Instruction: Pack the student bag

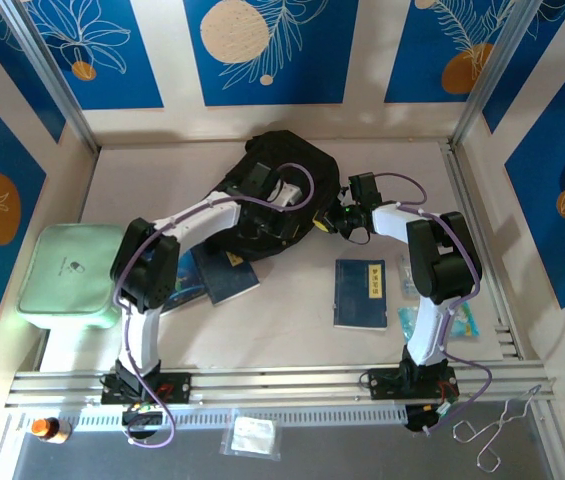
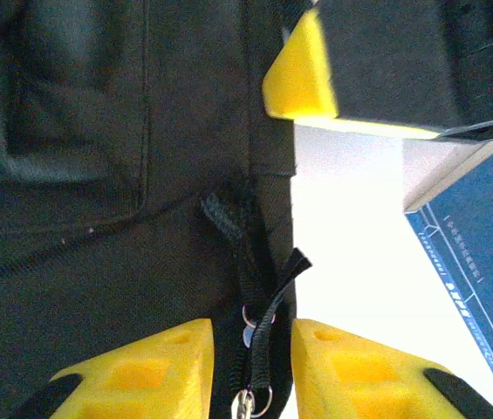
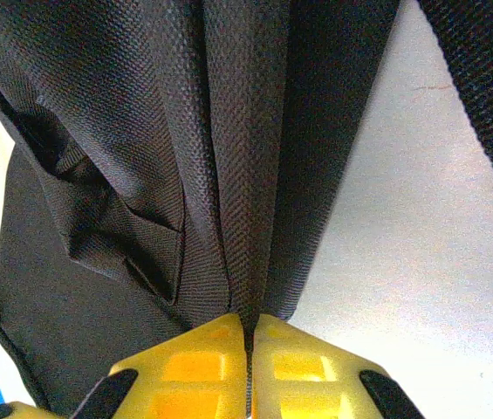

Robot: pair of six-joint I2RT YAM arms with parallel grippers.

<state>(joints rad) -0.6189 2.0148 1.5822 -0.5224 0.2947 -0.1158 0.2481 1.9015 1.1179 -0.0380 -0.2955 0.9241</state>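
I've got the right gripper (image 3: 248, 325) clamped tight on a fold of the large black fabric student bag (image 1: 287, 165), the left gripper (image 2: 251, 325) slightly parted astride its black zip-pull cord (image 2: 274, 292), with the bag lying far-centre on the pale table (image 1: 297, 300).

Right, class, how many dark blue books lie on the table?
2. One book lies near the right arm; a second book lies in front of the black backpack, beside the left arm. Something blue half-hidden under that arm may be a third.
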